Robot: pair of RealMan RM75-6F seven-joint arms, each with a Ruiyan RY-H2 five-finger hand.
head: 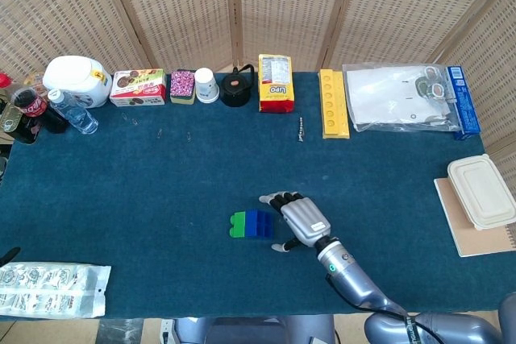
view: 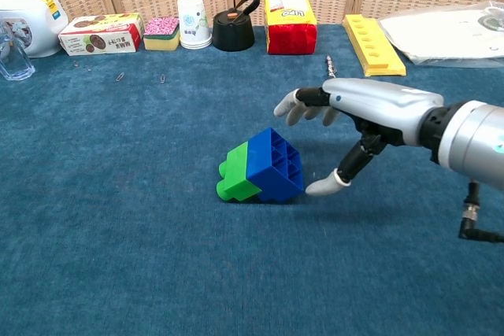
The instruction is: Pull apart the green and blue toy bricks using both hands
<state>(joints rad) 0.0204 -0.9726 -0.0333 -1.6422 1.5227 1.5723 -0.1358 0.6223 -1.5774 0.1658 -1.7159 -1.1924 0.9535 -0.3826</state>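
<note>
The green brick (head: 238,225) (view: 236,172) and blue brick (head: 259,223) (view: 275,165) lie joined on the blue cloth, green to the left. My right hand (head: 297,220) (view: 346,120) hovers just right of the blue brick, fingers spread above it and thumb low near its right face. Nothing is held, and whether the thumb touches the brick is unclear. Only a fingertip of my left hand shows, at the left edge of the head view.
Along the far edge stand a cookie box (head: 138,87), paper cup (head: 206,84), black kettle (head: 237,87), yellow snack bag (head: 275,83) and yellow block strip (head: 333,103). Bottles (head: 71,110) stand far left. A plastic packet (head: 50,288) lies near left, a lidded container (head: 482,190) at right.
</note>
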